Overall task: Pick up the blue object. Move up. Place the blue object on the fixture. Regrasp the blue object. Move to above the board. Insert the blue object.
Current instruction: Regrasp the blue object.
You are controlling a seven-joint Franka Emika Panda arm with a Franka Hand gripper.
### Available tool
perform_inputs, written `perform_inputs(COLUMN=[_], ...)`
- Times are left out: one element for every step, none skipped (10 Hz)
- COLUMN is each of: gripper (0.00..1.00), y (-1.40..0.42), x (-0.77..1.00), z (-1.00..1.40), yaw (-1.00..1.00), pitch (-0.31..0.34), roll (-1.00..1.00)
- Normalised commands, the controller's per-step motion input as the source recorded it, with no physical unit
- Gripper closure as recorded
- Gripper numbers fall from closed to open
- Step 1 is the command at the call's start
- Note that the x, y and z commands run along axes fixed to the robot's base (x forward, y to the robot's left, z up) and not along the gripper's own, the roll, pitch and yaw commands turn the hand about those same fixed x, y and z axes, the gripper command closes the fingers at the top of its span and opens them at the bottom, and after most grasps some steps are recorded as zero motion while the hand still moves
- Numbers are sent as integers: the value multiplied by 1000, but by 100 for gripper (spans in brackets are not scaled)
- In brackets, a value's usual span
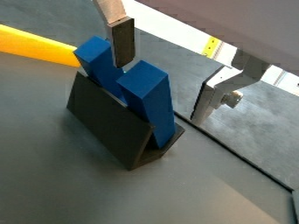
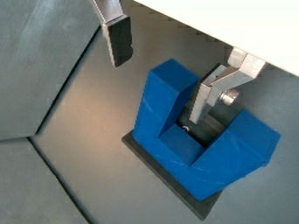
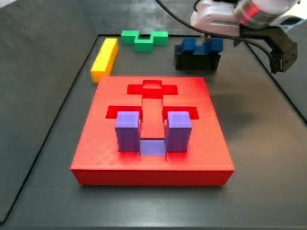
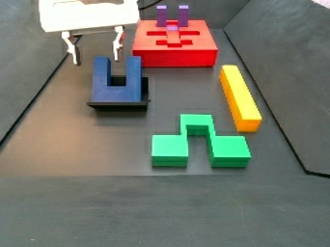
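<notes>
- The board (image 3: 99,135) lies well apart from the fixture (image 4: 116,104), and a purple U-shaped block (image 3: 146,133) already stands in its slots. Judgement: a skewed regrasp at the fixture would carry over to the board, so the prongs could meet the red rim of a slot and jam there.
- The yellow bar (image 4: 238,96) and the green block (image 4: 196,145) lie to one side of the fixture, apart from it. Judgement: the collision risk is low unless the lift swings toward that side.
- The fixture carries the blue object (image 4: 116,75), which leans in it with its prongs uppermost. Judgement: if the fixture is not fastened down, a downward push or an off-centre closure could slide or tip it and change the block's pose.
- The blue object rests free in the fixture and nothing holds it. Judgement: closing on one prong alone, or on a sloped face, could twist the block or pop it out of the fixture.
- The gripper (image 4: 93,61) hangs just above the fixture, spread wide and empty. In a wrist view one of the fingers (image 2: 117,39) stands clear of the block while the other shows over the notch. Judgement: a straight descent from this offset could set a fingertip on a prong top rather than beside it.
</notes>
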Motion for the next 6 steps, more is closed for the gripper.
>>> perform_inputs(gripper=[0,0,0,0,0,0], y=[43,0,0,0,0,0], x=[0,0,0,0,0,0], z=[-240,-260,-214,-123,-37,-51], yaw=[129,57,0,0,0,0], pitch=[0,0,0,6,0,0], roll=[411,500,494,474,311,283])
